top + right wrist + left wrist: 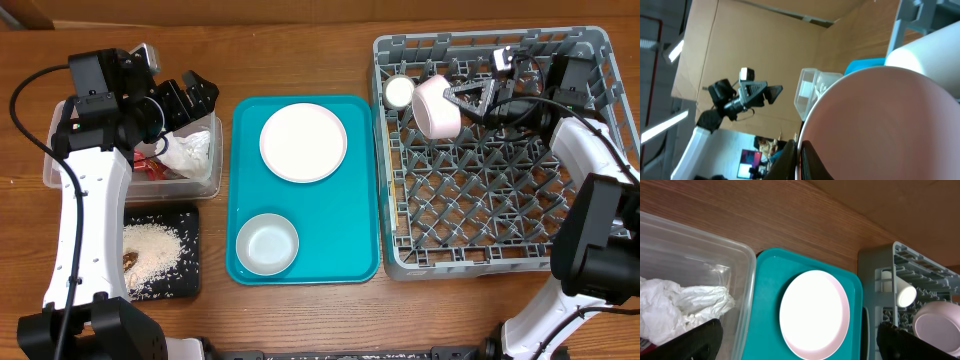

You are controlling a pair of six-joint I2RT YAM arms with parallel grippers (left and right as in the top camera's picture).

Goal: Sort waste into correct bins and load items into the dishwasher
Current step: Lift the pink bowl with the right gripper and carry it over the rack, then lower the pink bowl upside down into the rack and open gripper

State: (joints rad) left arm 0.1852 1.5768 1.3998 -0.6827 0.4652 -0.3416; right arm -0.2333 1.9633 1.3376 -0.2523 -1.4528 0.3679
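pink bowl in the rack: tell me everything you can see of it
The pink bowl is small, round, smooth and plastic-looking. It lies tipped on its side among the pegs in the far left corner of the rack. The right gripper is shut on its rim. A white cup lies close beside it; whether they touch is unclear.

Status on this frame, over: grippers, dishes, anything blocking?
Left gripper open over clear tub, napkin inside. Right gripper shut on pink bowl over dish rack, beside white cup. Plate and whitish bowl on teal tray. Nothing blocking.

rack [480, 205] mostly free, cup [399, 92] and pink bowl [437, 108] crowd corner
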